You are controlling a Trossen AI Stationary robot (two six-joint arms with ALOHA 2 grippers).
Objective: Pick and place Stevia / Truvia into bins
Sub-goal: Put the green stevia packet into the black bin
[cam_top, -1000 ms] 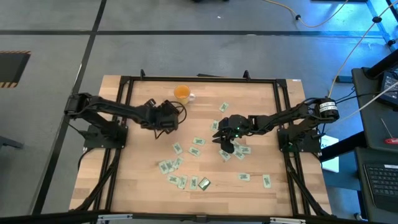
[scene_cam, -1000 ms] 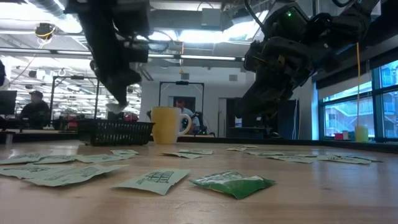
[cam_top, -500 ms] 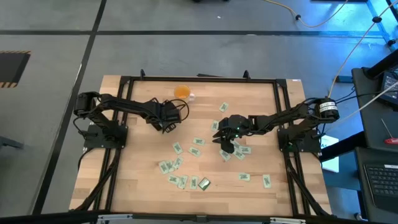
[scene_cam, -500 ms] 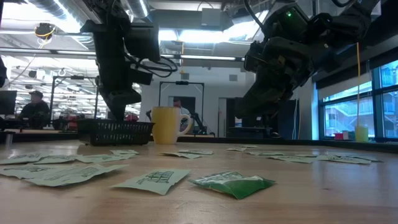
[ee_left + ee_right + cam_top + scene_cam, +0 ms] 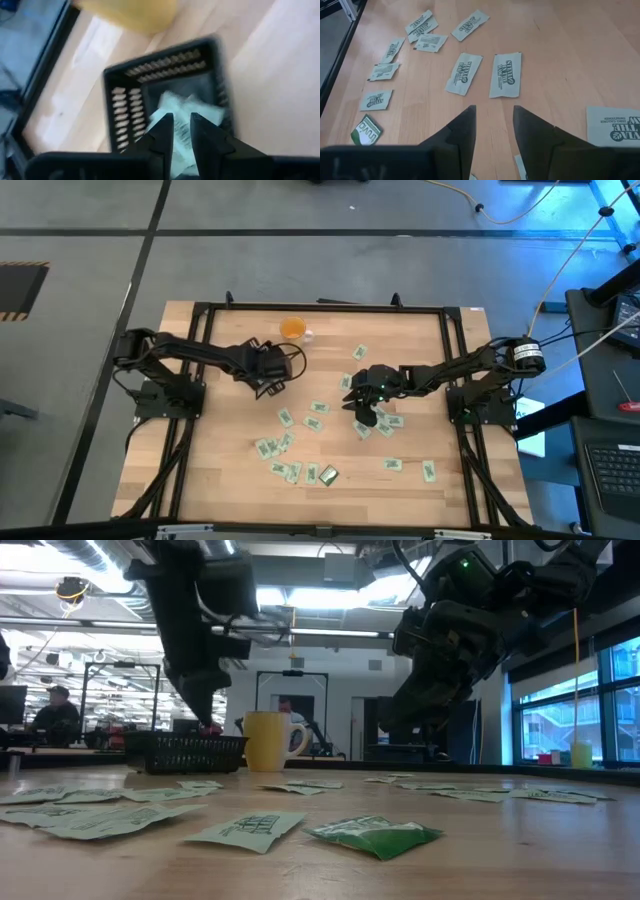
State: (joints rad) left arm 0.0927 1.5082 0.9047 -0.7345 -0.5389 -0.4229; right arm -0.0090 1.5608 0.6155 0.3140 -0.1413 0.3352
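Note:
Several pale Stevia sachets [image 5: 315,420] lie flat on the wooden table, along with a green Truvia one [image 5: 372,835]. The black tray [image 5: 190,752] stands near the orange cup [image 5: 292,330] and has a few sachets [image 5: 200,111] lying inside it. My left gripper [image 5: 182,125] hangs just over the tray, pointing steeply down, with a narrow gap between its fingers. I cannot tell whether it touches the sachet below it. My right gripper [image 5: 494,115] hovers open above the sachets at mid-table [image 5: 506,75], with nothing between its fingers.
The orange cup [image 5: 268,740] stands right beside the tray on its far side. Black frame rails [image 5: 200,380] run along the table's edges. More sachets [image 5: 290,470] are scattered toward the near edge. People sit in the room beyond the table.
My left gripper has turned about and tipped over the tray, and its tips have sunk close to the tray's rim. The left arm's elbow has swung a little. My right arm has kept still.

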